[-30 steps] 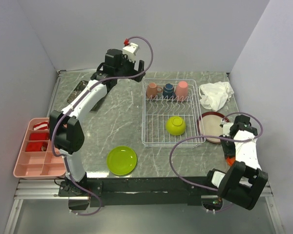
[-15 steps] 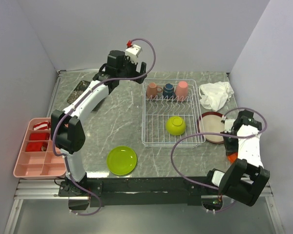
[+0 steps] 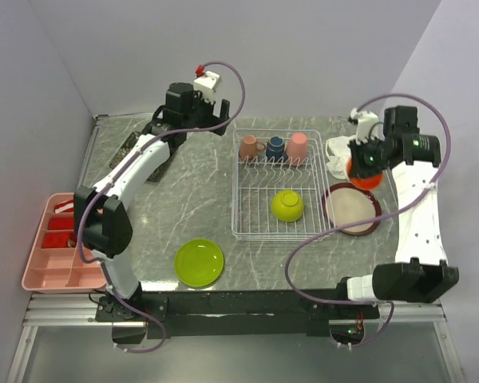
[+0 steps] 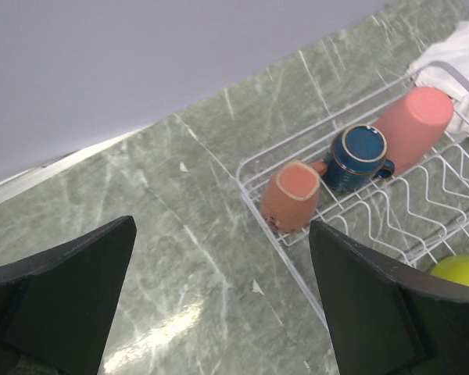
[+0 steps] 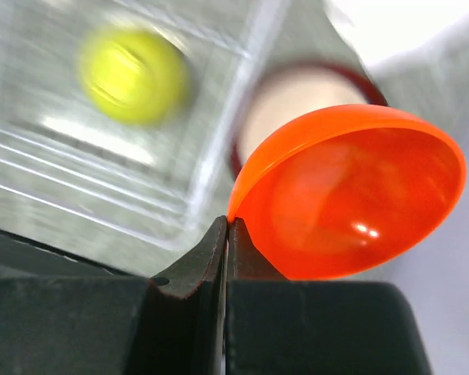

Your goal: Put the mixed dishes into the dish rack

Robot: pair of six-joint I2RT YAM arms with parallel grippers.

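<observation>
My right gripper (image 3: 356,162) (image 5: 228,223) is shut on the rim of the orange bowl (image 3: 366,178) (image 5: 352,195), held tilted in the air above the brown round plate (image 3: 353,209) (image 5: 295,98). The white wire dish rack (image 3: 247,209) (image 4: 422,212) holds a salmon cup (image 3: 248,147) (image 4: 291,195), a navy cup (image 3: 275,146) (image 4: 358,156), a pink cup (image 3: 297,144) (image 4: 410,129) and a lime bowl (image 3: 287,205) (image 5: 133,74). A lime plate (image 3: 199,262) lies at the table's front. My left gripper (image 3: 217,121) (image 4: 223,234) hangs open and empty left of the rack's back corner.
A white rag (image 3: 353,155) lies behind the brown plate. A pink divided tray (image 3: 60,243) sits off the table's left edge. A dark floral square plate (image 3: 132,147) lies at the back left, partly under my left arm. Walls close in on three sides.
My right arm has risen from the front right corner and swung back, carrying the orange bowl up over the brown plate. My left gripper has drifted slightly left.
</observation>
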